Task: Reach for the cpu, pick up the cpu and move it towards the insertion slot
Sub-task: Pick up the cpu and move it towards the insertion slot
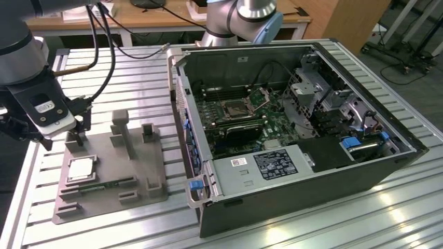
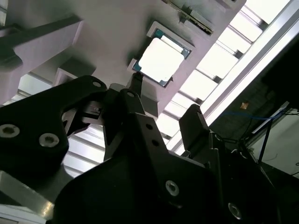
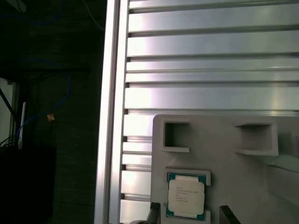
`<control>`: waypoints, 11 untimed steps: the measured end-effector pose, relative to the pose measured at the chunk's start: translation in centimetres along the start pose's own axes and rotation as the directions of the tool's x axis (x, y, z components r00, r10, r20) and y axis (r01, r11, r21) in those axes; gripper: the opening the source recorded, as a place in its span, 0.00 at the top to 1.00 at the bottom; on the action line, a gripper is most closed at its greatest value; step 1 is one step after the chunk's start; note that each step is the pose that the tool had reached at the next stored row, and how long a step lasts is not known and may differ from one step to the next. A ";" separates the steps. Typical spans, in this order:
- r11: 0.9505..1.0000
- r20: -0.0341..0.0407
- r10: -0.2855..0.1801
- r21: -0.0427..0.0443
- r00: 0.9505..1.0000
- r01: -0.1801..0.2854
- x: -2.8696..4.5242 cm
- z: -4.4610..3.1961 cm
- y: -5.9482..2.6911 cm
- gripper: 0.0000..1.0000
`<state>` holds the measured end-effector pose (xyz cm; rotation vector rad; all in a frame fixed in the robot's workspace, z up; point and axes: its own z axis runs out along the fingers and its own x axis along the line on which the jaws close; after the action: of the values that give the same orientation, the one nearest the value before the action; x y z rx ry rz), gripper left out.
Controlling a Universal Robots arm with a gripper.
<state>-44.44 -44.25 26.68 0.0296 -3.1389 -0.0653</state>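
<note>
The cpu (image 1: pixel 81 168) lies flat in a square recess of the grey plastic tray (image 1: pixel 138 155), at the exterior view's left. Its bright metal top also shows in both wrist views (image 2: pixel 161 58) (image 3: pixel 186 197). My gripper (image 1: pixel 78 136) hangs just above the tray, behind the cpu and a little short of it. It is open, its dark fingertips (image 3: pixel 154 212) spread wider than the chip with nothing between them. The insertion slot (image 1: pixel 236 109) is the silver-framed socket on the motherboard inside the open computer case, with its bracket tilted up.
The case's side wall (image 1: pixel 181 111) stands between the tray and the motherboard. Upright grey posts (image 1: pixel 119 124) rise from the tray beside the gripper. A green memory stick (image 1: pixel 104 185) lies on the tray's front part. Another arm's base (image 1: pixel 242 21) stands behind the case. The slatted table's edge (image 3: pixel 112 116) runs close by.
</note>
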 end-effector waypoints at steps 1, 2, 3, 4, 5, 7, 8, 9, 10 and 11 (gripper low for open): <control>1.000 0.000 0.000 0.000 1.000 0.000 0.00 0.19 -0.02 0.41; 1.000 0.000 0.000 0.000 1.000 0.000 -0.01 0.36 -0.06 0.40; 1.000 0.000 0.000 0.000 1.000 0.000 -0.01 0.54 -0.11 0.40; 1.000 0.000 0.000 0.000 1.000 0.000 -0.01 0.71 -0.17 0.35; 1.000 0.000 0.000 0.000 1.000 0.000 -0.01 0.90 -0.21 0.35; 1.000 0.000 0.000 0.000 1.000 0.000 0.00 1.19 -0.26 0.28; 1.000 0.000 0.000 0.000 1.000 0.000 0.00 1.30 -0.29 0.28; 1.000 0.000 0.000 0.000 1.000 0.000 -0.01 1.39 -0.31 0.28; 1.000 0.000 0.000 0.000 1.000 0.000 0.00 1.48 -0.35 0.28; 1.000 0.000 0.000 0.000 1.000 0.000 0.00 1.57 -0.38 0.28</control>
<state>-44.44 -44.57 25.09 0.0299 -3.1388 -0.0653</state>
